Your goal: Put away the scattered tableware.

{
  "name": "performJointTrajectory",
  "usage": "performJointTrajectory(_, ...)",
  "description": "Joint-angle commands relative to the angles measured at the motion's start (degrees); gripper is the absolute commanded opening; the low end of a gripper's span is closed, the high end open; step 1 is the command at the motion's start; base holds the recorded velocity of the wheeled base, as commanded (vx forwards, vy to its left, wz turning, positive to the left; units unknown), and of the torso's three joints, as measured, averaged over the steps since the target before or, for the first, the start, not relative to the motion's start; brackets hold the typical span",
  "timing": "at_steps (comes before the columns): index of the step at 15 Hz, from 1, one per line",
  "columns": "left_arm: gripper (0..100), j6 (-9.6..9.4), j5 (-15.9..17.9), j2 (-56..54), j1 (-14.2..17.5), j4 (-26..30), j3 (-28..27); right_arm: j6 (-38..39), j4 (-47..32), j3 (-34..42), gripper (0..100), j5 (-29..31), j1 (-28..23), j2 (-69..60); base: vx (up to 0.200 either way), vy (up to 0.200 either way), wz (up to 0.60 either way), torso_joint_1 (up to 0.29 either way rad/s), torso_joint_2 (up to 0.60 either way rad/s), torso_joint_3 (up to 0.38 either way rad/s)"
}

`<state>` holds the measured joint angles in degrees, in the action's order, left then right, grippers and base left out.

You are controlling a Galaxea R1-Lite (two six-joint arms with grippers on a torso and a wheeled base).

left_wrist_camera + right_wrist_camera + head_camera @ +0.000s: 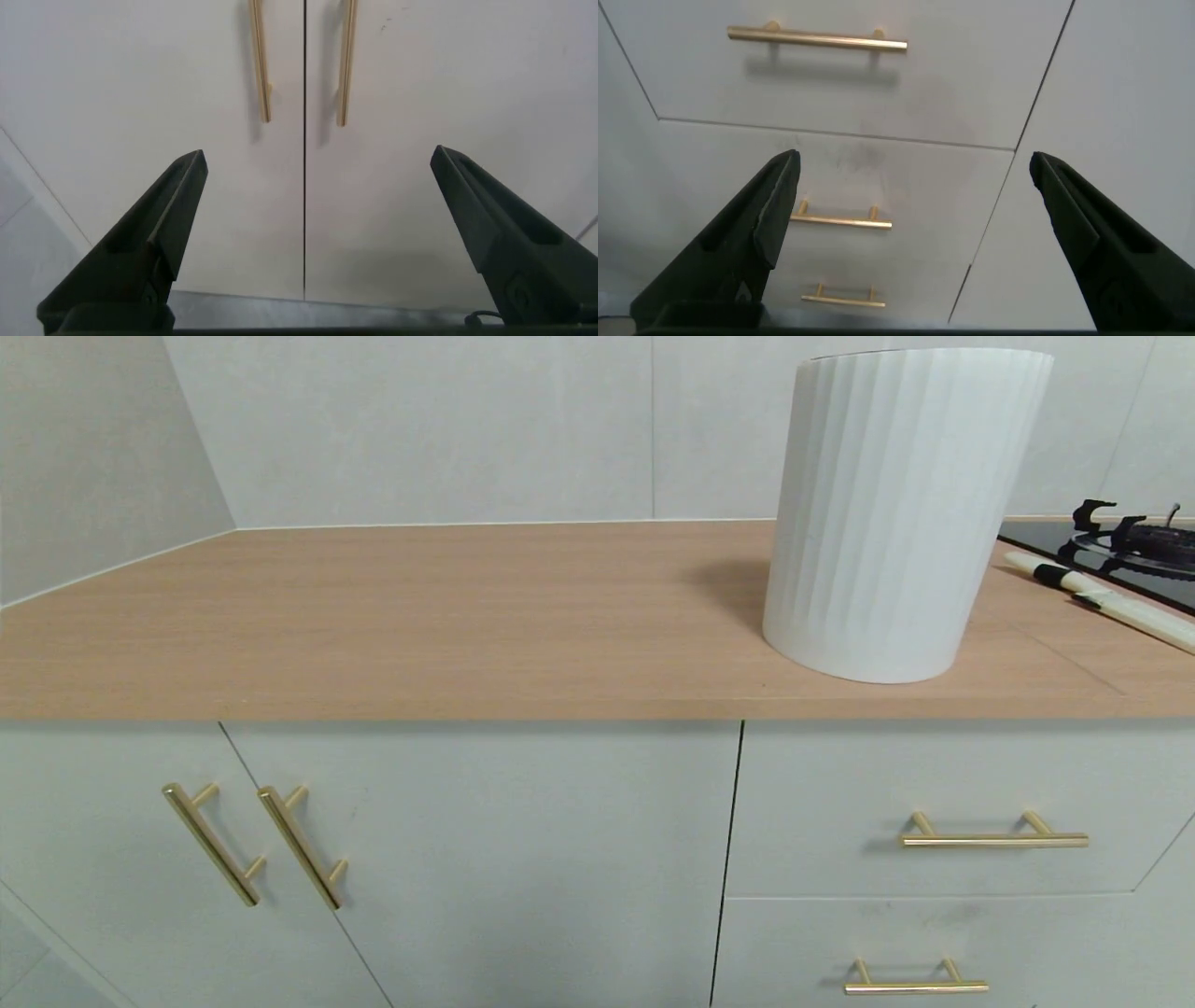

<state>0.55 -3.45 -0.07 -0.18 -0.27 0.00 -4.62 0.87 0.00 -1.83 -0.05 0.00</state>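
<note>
A wooden table [420, 616] carries a tall white ribbed container [887, 513] near its front edge. To the right of the container lies a long pale utensil [1111, 602] with a black band, with a black stove [1139, 546] just behind it.

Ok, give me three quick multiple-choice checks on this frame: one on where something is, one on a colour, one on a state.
1. Where is the white ribbed container?
A. on the stove
B. on the wooden countertop, towards the robot's right
C. in a drawer
2. What colour are the cabinet door handles?
A. black
B. gold
C. red
3. How is the left gripper?
A. open, holding nothing
B. shut on a spoon
C. shut on a handle
Answers: 1 B, its base rests on the wood; 2 B, both bars shine gold; 3 A, its fingers are spread wide with nothing between them.
</note>
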Motion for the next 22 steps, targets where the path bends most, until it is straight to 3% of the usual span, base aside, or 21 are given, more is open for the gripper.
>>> performJointTrajectory(1, 100, 0.07, -0.1, 0.1, 0.0, 0.0, 0.0, 0.0, 0.0, 0.0, 100, 0.0, 0.0, 0.1, 0.000, 0.000, 0.00, 0.000, 0.00, 0.000)
performJointTrajectory(4, 100, 0.07, -0.1, 0.1, 0.0, 0.0, 0.0, 0.0, 0.0, 0.0, 100, 0.0, 0.0, 0.1, 0.000, 0.000, 0.00, 0.000, 0.00, 0.000)
performJointTrajectory(13, 100, 0.07, -0.1, 0.1, 0.0, 0.0, 0.0, 0.0, 0.0, 0.0, 100, 0.1, 0.0, 0.1, 0.000, -0.200, 0.00, 0.004, 0.00, 0.002)
performJointTrajectory(22, 100, 0.07, -0.1, 0.1, 0.0, 0.0, 0.0, 0.0, 0.0, 0.0, 100, 0.1, 0.0, 0.1, 0.000, 0.000, 0.00, 0.000, 0.00, 0.000)
